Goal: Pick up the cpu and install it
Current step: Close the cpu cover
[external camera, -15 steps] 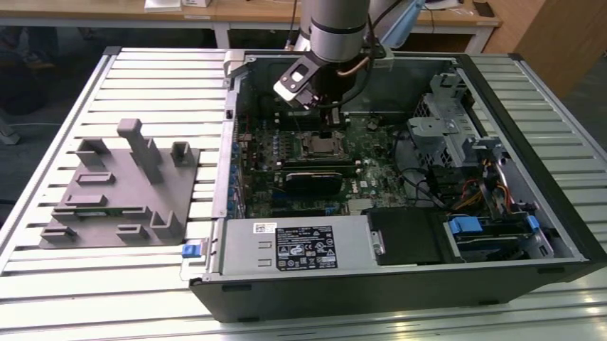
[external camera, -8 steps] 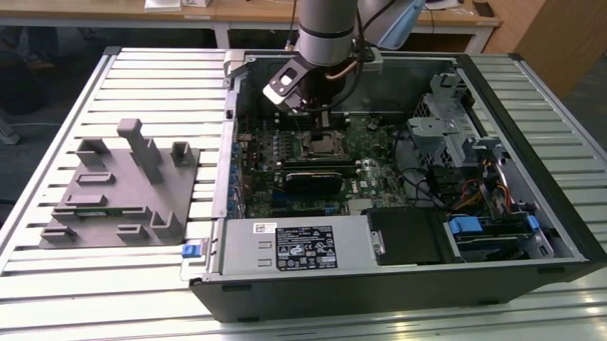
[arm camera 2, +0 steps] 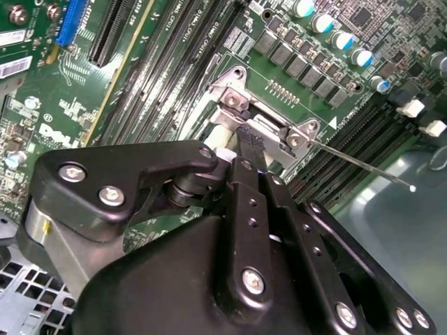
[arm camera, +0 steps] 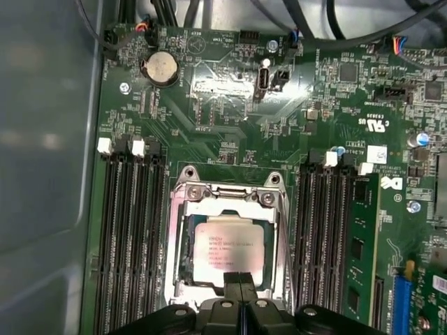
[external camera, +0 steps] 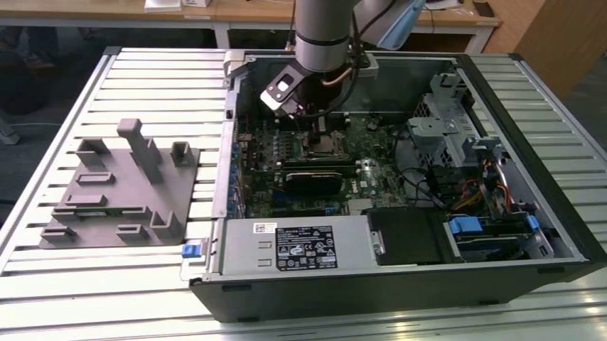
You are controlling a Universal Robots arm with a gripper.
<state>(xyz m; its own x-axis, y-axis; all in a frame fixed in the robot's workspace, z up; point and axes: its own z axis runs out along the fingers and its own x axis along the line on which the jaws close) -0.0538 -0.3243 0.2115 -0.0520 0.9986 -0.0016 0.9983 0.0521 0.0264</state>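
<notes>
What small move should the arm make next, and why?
Probably a short press straight down. The cpu already seems to lie flat inside the socket frame, and the shut gripper is right at the chip's edge, so pressing should help seat it.

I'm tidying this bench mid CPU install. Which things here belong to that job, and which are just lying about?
Job: cpu, lying inside the socket frame; gripper at its edge; computer case.
Lying about: grey fixture beside the case; power supply; coin battery.
</notes>
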